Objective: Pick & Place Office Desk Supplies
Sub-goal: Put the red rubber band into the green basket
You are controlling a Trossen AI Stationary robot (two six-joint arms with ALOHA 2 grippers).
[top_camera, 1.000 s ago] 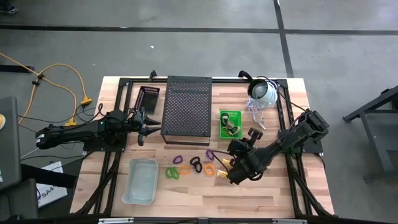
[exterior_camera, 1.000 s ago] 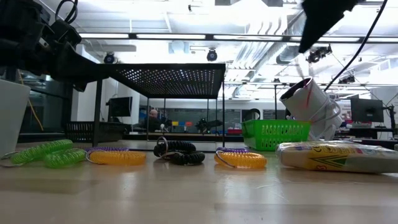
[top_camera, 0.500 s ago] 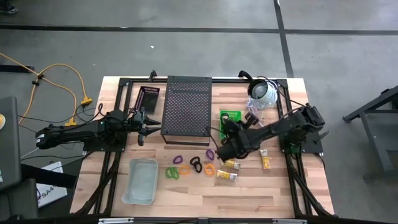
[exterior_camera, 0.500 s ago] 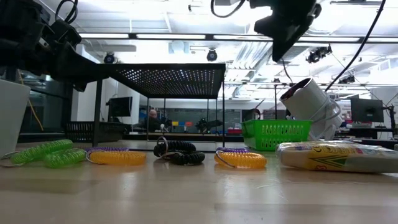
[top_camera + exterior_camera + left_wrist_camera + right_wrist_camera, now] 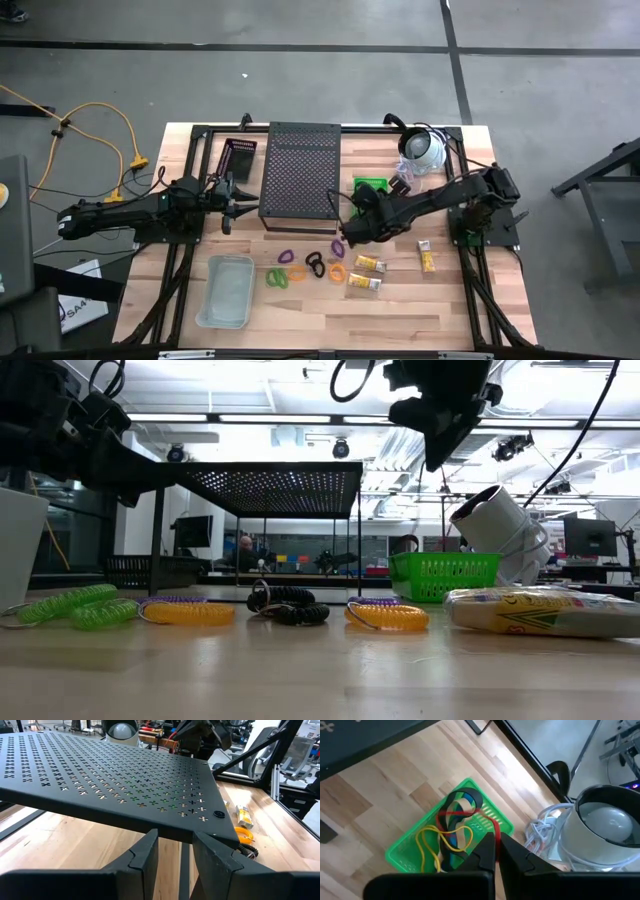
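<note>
From above, I see my right end effector (image 5: 343, 240) closed on a red rubber band at the green basket's (image 5: 374, 184) seven o'clock; coiled loops (image 5: 315, 266) lie at the desk's (image 5: 450, 310) six o'clock. Left wrist: left end effector (image 5: 175, 851) parted, empty, beside the perforated stand (image 5: 110, 780).

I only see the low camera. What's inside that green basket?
Observer: Rubber bands, yellow and black ones, tangled in the green basket.
Operator: Is the black claw thingy up top over it?
Observer: Yes, the right gripper hangs over the basket's rim, shut.
Operator: What's the other arm doing?
Observer: The left gripper sits open, facing the edge of the black perforated shelf.
</note>
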